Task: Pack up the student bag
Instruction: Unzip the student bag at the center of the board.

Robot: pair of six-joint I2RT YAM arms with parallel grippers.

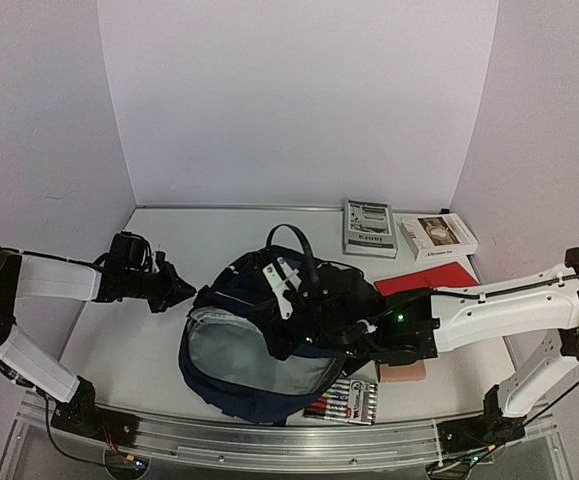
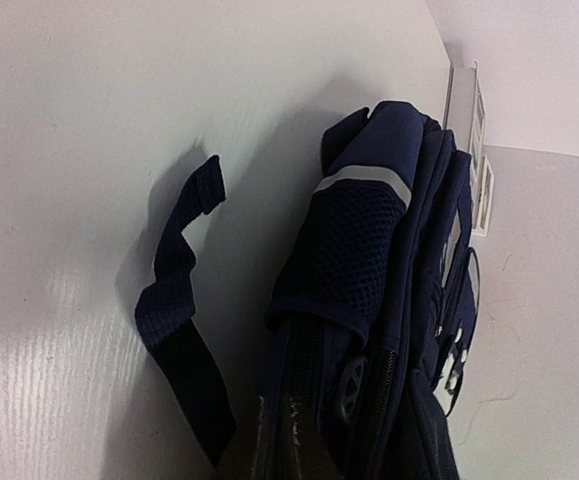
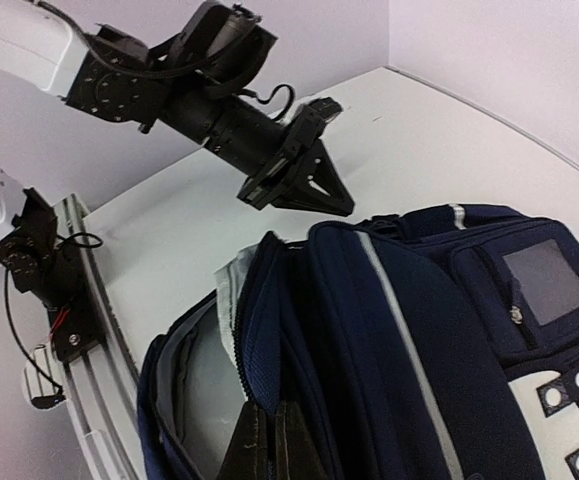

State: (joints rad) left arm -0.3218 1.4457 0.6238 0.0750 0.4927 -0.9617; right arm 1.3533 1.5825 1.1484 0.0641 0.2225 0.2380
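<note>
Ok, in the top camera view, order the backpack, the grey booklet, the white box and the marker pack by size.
1. student bag: by far the largest.
2. grey booklet, white box and marker pack: they look too alike to rank.

The student bag (image 1: pixel 231 290) is matt cloth with mesh panels; the table (image 1: pixel 129 350) is smooth and glossy.
</note>
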